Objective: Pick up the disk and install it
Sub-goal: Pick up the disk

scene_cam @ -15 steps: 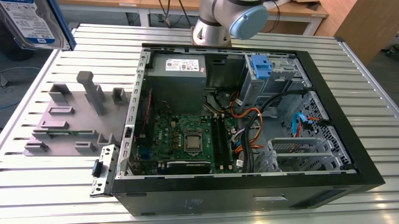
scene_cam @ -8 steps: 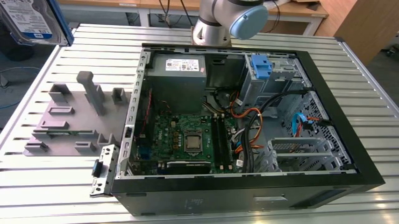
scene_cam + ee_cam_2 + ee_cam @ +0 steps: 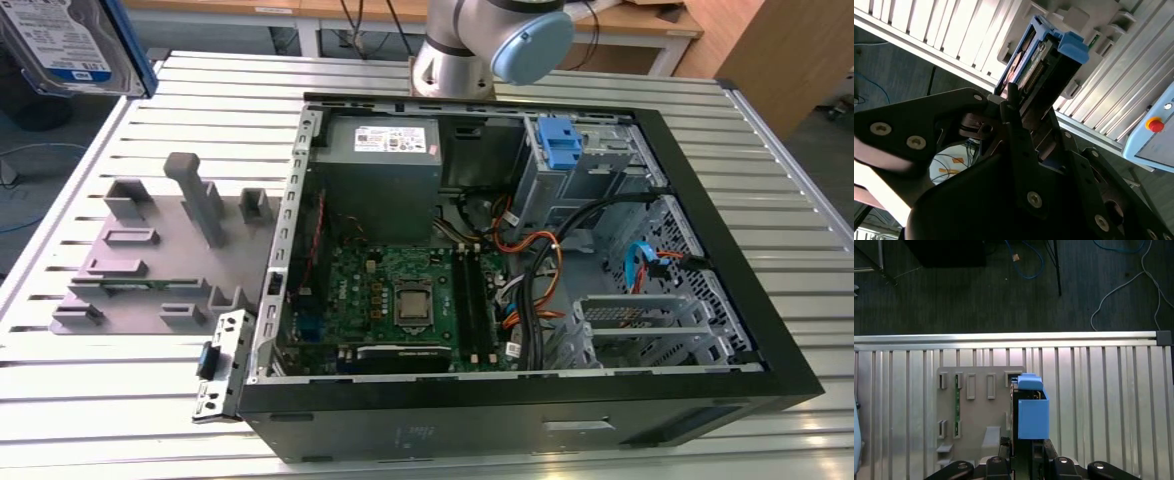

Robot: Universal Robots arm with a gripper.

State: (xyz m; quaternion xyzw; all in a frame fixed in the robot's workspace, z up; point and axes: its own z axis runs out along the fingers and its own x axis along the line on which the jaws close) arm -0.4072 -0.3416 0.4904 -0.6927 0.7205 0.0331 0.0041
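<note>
The tool [image 3: 1026,107] is clamped on one end of the disk [image 3: 1046,60], which stands edge-on in both wrist views, its long axis running straight out from the tool toward the grey holder [image 3: 979,415] on the slatted surface [image 3: 1104,405] beneath. In the exterior view the disk [image 3: 67,45] hangs high at the far left. The open computer case [image 3: 747,330] lies well apart, toward that view's right. The arm [image 3: 481,40] rises behind the case and, judging by this, reaches out sideways over the holder.
</note>
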